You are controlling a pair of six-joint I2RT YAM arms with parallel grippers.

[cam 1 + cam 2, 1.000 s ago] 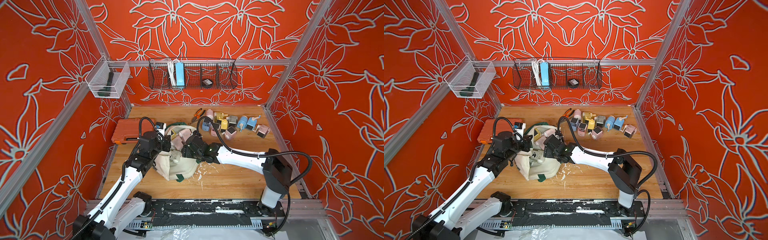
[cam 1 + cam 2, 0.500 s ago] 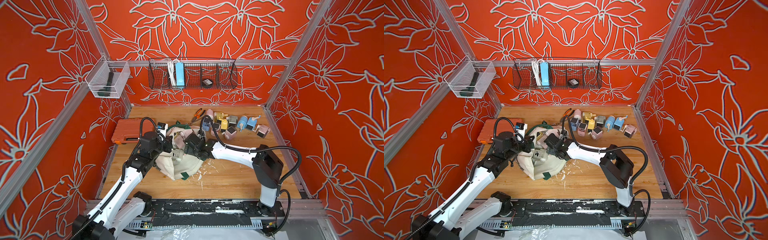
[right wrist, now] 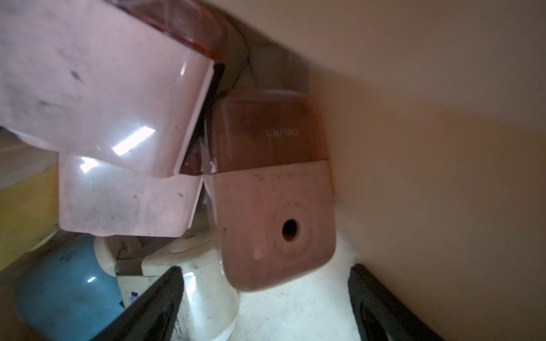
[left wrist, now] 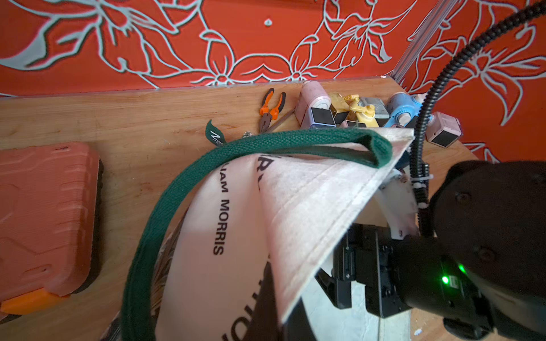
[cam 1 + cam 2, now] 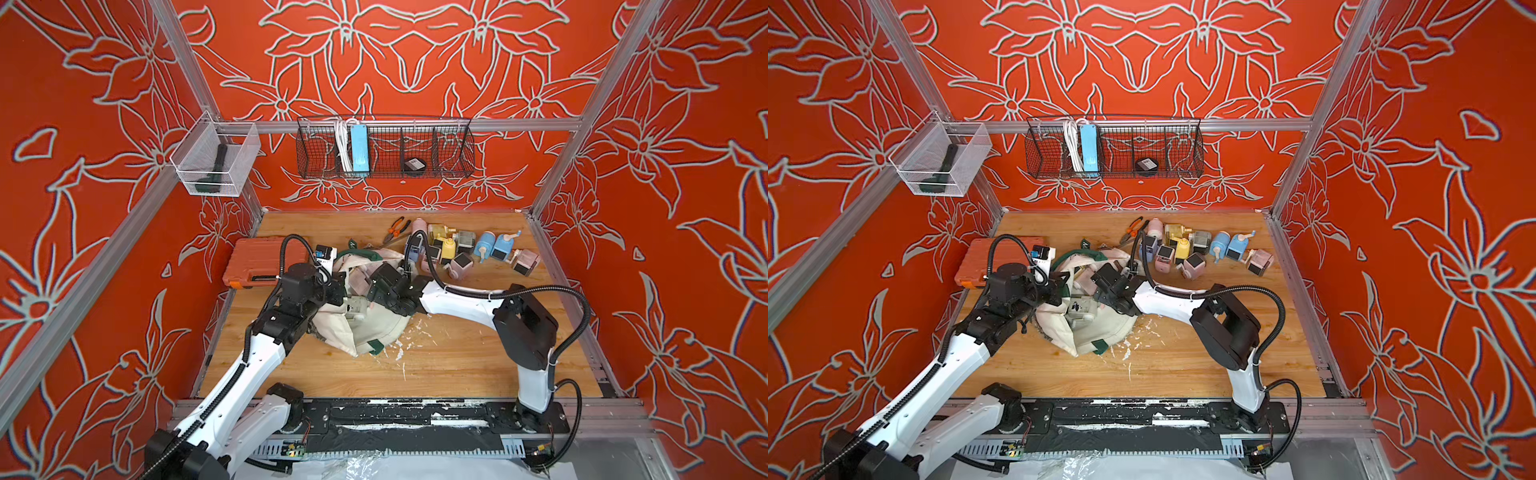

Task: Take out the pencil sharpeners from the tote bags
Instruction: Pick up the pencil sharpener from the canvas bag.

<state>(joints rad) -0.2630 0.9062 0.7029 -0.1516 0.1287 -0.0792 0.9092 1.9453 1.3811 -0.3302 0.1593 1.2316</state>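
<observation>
The cream tote bag (image 5: 365,332) (image 5: 1096,332) lies crumpled mid-table, its green strap (image 4: 236,144) looping over the mouth. My left gripper (image 5: 338,291) (image 4: 280,310) is shut on the bag's canvas edge and holds the mouth up. Inside the mouth my right gripper (image 5: 368,286) (image 3: 266,267) stands open, nothing between its fingers. Just ahead of it lies a pink pencil sharpener (image 3: 274,206). Beside that are two more pink ones (image 3: 127,200), a white one (image 3: 204,280) (image 5: 355,307) and a blue one (image 3: 65,289). Several sharpeners (image 5: 465,249) (image 5: 1200,249) (image 4: 354,112) lie on the table at the back right.
Orange-handled pliers (image 5: 395,228) (image 4: 271,109) lie beside the loose sharpeners. An orange tool case (image 5: 257,262) (image 4: 44,218) sits at the left edge. A wire basket (image 5: 386,149) hangs on the back rail and a clear bin (image 5: 214,160) on the left rail. White shavings (image 5: 407,340) litter the wood by the bag.
My right arm has pushed forward, its elbow swinging left, so the gripper sits deeper in the bag's mouth. The left arm has kept its hold and place.
</observation>
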